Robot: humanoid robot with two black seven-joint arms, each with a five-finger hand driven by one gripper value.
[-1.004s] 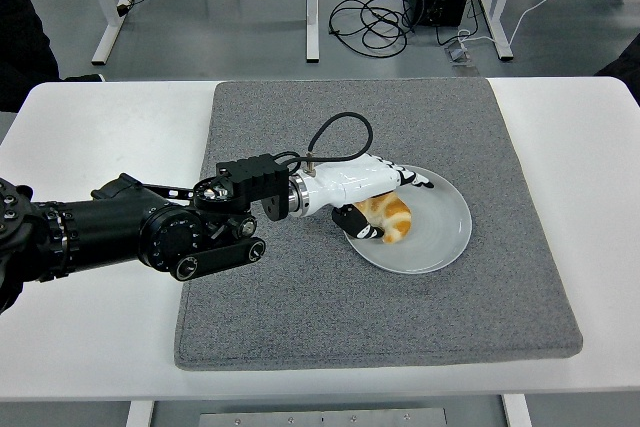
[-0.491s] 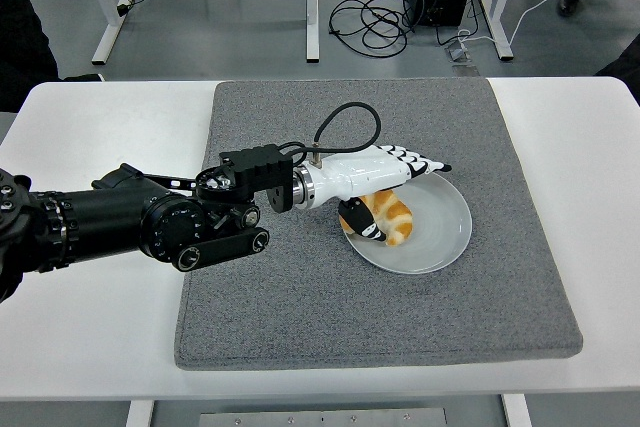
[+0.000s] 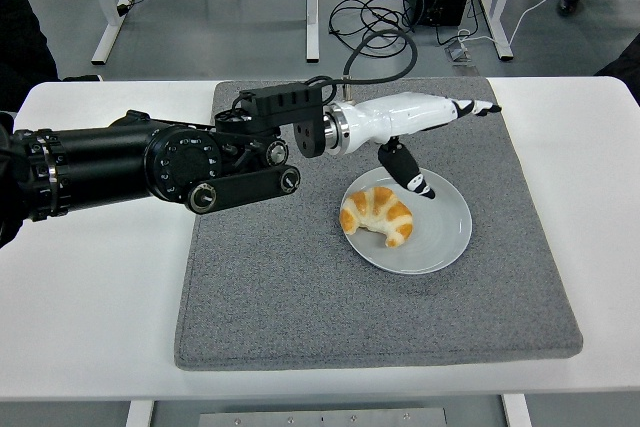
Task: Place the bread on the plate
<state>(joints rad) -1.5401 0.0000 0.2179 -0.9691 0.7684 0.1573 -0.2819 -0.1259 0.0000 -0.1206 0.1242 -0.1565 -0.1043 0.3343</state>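
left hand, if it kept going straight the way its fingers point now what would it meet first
Nothing, as far as the view shows. The left hand, open and raised above the plate, points toward the right over the grey mat. The croissant lies below that line, though height is hard to judge.

Bread (image 3: 378, 215): golden-orange crust, paler cream bands across it. Plate (image 3: 450, 237) under it: plain pale grey-white. Mat (image 3: 300, 297) beneath plate: speckled mid-grey. Desk (image 3: 90, 307) around mat: white. Left hand (image 3: 415, 127) above plate: glossy white shell, black-and-white striped fingertips. Arm (image 3: 120, 162): matte black.
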